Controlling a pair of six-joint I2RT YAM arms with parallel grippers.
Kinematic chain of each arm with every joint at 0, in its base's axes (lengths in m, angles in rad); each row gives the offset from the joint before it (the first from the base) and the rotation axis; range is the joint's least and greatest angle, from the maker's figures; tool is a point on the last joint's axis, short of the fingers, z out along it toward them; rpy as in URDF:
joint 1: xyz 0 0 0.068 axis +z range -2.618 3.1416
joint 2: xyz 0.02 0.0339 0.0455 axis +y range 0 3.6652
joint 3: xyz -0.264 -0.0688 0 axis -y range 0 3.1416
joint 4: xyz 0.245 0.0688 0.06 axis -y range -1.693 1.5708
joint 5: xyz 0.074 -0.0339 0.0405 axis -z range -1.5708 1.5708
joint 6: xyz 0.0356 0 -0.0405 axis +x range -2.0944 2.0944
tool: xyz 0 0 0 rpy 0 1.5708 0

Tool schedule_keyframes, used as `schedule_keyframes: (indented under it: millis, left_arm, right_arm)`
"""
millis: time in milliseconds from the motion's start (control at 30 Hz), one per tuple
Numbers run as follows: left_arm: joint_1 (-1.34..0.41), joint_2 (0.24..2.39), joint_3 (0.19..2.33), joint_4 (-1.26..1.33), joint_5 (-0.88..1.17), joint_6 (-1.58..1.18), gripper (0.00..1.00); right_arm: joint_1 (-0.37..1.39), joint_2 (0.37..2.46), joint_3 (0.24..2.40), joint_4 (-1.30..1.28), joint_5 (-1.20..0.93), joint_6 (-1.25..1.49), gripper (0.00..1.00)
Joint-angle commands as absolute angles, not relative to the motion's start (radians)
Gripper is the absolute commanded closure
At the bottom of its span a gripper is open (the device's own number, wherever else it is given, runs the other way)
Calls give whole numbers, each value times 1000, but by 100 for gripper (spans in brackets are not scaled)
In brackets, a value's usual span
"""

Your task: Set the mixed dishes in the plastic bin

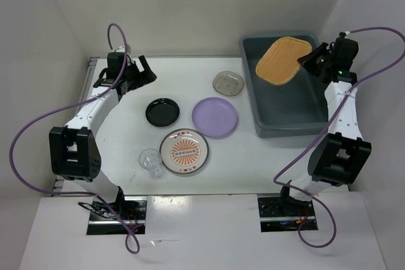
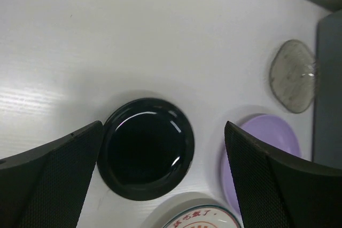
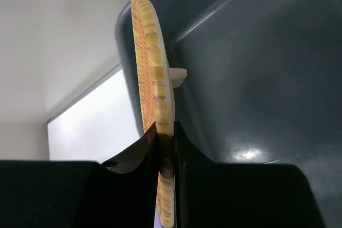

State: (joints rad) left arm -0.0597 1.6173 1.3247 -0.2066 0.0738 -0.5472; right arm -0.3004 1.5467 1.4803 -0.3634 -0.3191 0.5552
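Tan plate (image 1: 283, 61) — rim clamped in right gripper (image 3: 164, 132) — hangs over plastic bin (image 1: 291, 117); left gripper (image 2: 163, 132) spread.

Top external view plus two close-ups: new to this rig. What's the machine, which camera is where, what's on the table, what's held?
Two robot arms are bolted at the table's near edge. The wide shot looks down from above and behind them; each close-up comes from a wrist camera. The right end effector pinches the tan plate by its rim, over the plastic bin. The left end effector hangs open, pointed at the small black dish. Also on the table: lavender plate, sunburst plate, smoky dish, glass cup.
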Motion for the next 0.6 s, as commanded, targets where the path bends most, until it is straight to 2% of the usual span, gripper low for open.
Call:
schedule_keyframes:
  millis: [0,567]
  left_arm:
    - [-52,1588,1283,-218,34,-491,0]
    - [-52,1588,1255,-209,64,-482,0]
  right_arm:
    - [-313,1537,1500,-311,-259,589,99]
    - [-313,1792,1549,-253,-160,663,99]
